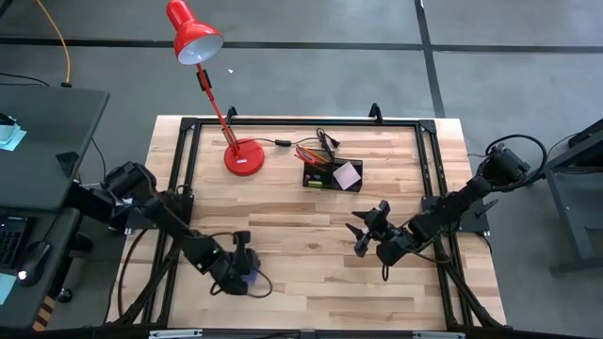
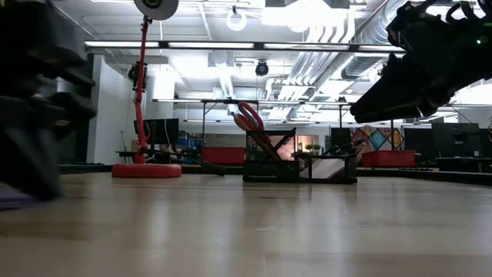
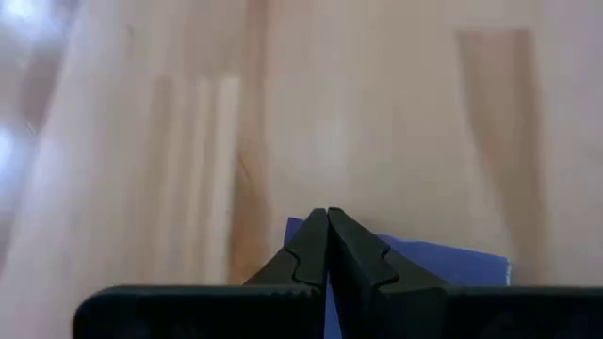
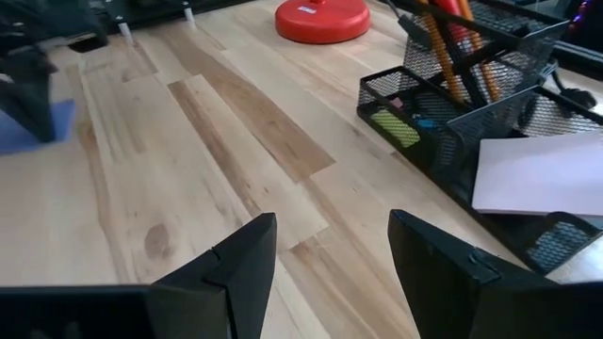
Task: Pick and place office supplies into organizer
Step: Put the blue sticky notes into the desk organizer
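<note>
The blue-purple square pad [image 3: 443, 265] is near the front left of the table. My left gripper [image 3: 327, 218] is shut and slants down over the pad's edge, also seen in the high view [image 1: 243, 262]. Right of centre, my right gripper [image 4: 332, 247] hangs open above bare wood with nothing between its fingers. The black mesh organizer [image 1: 332, 173] stands at the back centre. It holds orange pencils [image 4: 450, 58], red-handled scissors [image 2: 250, 120] and a pink pad [image 4: 546, 174]. My left gripper comes at the blue-purple pad slanting from above. Its shut fingertips [image 3: 316, 247] are at the pad's edge [image 3: 300, 226]. I cannot tell whether they touch it.
A red desk lamp stands on its round base [image 1: 243, 157] left of the organizer, its cable [image 1: 283, 143] running toward it. A black frame [image 1: 188, 127] borders the tabletop. Bare wood lies between the two grippers and the organizer.
</note>
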Controlling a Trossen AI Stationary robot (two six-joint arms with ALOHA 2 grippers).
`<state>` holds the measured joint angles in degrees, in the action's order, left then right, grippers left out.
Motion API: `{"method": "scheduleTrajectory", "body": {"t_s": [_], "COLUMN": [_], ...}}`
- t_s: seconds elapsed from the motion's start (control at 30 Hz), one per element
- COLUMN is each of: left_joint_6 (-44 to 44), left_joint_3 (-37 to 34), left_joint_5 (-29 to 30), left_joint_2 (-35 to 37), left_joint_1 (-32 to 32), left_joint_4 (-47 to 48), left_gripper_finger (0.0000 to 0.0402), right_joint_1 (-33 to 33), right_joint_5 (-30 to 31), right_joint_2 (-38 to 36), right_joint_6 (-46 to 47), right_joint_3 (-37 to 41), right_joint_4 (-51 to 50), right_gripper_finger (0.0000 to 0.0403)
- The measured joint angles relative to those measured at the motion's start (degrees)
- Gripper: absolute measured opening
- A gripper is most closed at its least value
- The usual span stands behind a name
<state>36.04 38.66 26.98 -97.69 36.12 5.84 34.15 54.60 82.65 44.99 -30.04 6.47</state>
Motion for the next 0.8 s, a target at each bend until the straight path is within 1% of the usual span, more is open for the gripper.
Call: {"method": "scheduleTrajectory", "body": {"t_s": [0.1, 0.33, 0.43, 0.6, 0.7, 0.8], "left_joint_6": [-4.92, -16.4, -20.2, -24.21, -24.11, -24.55], "left_joint_3": [-0.05, -0.19, -0.34, -0.22, -0.26, -0.18], "left_joint_5": [-0.35, -6.26, -6.43, -6.3, -6.11, -3.57], "left_joint_2": [-1.0, -2.75, -2.88, -2.4, -2.4, -2.36], "left_joint_1": [-3.22, -11.61, -13.59, -13.59, -12.54, -10.44], "left_joint_4": [-4.08, -15.1, -17.92, -23.17, -25.26, -30.61], "left_gripper_finger": [0.0, 0.0, 0.0, 0.0, 0.0, 0.0], "right_joint_1": [0.0, 0.0, 0.0, 0.37, 1.49, 2.21], "right_joint_5": [-0.21, -0.19, -0.69, -3.82, -2.6, -1.22], "right_joint_2": [0.0, 0.0, 0.0, 0.14, 0.66, 1.12], "right_joint_6": [-0.02, -0.02, -0.02, -0.28, -0.42, -0.35], "right_joint_3": [0.0, 0.0, 0.0, 0.0, 0.0, 0.0], "right_joint_4": [0.49, 0.67, 0.69, 0.79, 1.1, 1.35], "right_gripper_finger": [0.0197, 0.0197, 0.0197, 0.0197, 0.0197, 0.0197]}}
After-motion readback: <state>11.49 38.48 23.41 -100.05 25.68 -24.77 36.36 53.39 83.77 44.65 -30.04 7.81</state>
